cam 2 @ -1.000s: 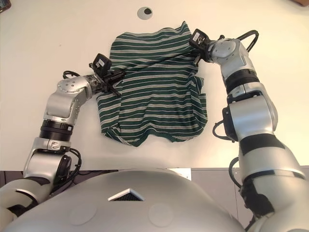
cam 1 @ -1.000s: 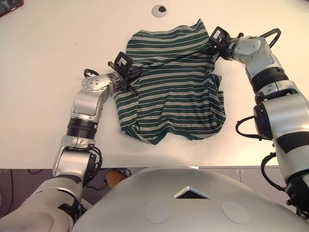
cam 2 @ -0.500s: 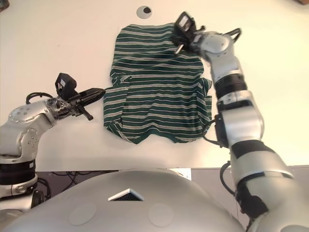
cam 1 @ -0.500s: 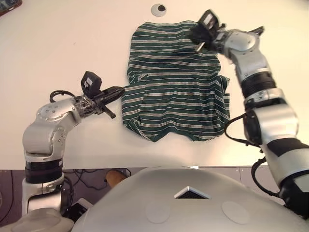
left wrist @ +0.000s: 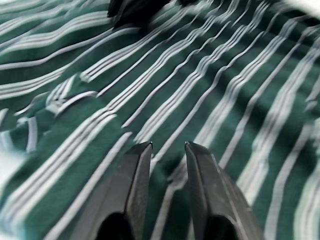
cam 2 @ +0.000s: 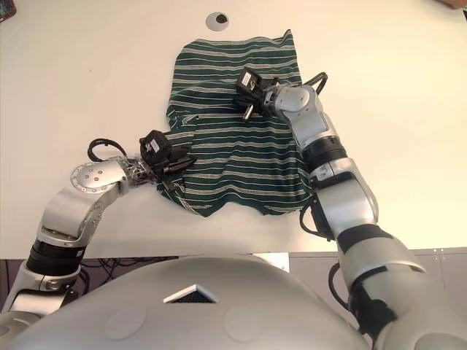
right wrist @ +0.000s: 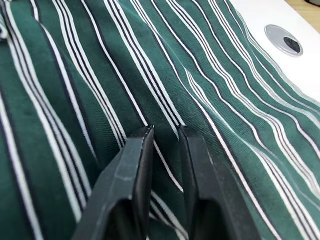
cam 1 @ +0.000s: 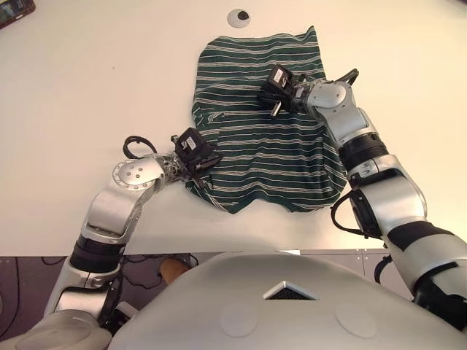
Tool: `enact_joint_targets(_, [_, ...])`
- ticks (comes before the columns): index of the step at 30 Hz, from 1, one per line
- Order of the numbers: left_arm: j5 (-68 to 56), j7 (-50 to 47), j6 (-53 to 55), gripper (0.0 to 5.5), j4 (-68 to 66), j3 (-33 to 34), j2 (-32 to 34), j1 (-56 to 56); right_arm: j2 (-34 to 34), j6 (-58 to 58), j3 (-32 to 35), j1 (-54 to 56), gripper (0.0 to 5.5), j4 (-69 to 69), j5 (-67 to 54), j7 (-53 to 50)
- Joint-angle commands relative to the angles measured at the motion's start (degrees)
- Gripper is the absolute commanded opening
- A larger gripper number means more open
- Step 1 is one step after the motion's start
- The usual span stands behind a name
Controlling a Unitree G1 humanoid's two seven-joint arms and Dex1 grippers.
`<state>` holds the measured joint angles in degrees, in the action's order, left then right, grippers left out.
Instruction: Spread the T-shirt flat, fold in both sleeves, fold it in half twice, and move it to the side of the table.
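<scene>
The dark green, white-striped T-shirt [cam 1: 270, 153] lies rumpled and partly folded on the white table [cam 1: 80, 87], its far right corner pointing away from me. My left gripper [cam 1: 210, 160] rests on the shirt's near left edge; in its wrist view its fingers [left wrist: 137, 165] stand close together on the striped cloth [left wrist: 225, 90]. My right gripper [cam 1: 267, 95] sits over the shirt's upper middle. Seen from the right wrist, its fingers [right wrist: 137, 160] are also drawn together, tips on the fabric [right wrist: 235, 100]. I see no cloth pinched in either one.
A round grey cable grommet [cam 1: 240, 16] is set into the table just beyond the shirt. A dark object [cam 1: 14, 9] lies at the far left corner. Bare table stretches to the left and right of the shirt; the front edge runs close under its hem.
My right gripper left the shirt's far right corner and came down to its upper middle. My left gripper swung in from the bare table onto the shirt's near left edge.
</scene>
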<state>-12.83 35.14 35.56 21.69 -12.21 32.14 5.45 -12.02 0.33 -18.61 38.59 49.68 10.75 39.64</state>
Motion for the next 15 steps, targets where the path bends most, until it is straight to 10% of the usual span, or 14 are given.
enact_joint_targets(1, [-1.7, -0.8, -0.3, 1.43, -0.1, 5.9, 0.2, 1.4, -0.7, 1.7, -1.6, -2.5, 0.89, 3.7, 2.3, 0.0])
enact_joint_targets(15, [-4.5, -1.4, -3.0, 1.85, -15.2, 11.3, -4.7, 2.3, -0.8, 0.0, -3.1, -2.5, 0.89, 5.3, 3.4, -0.3])
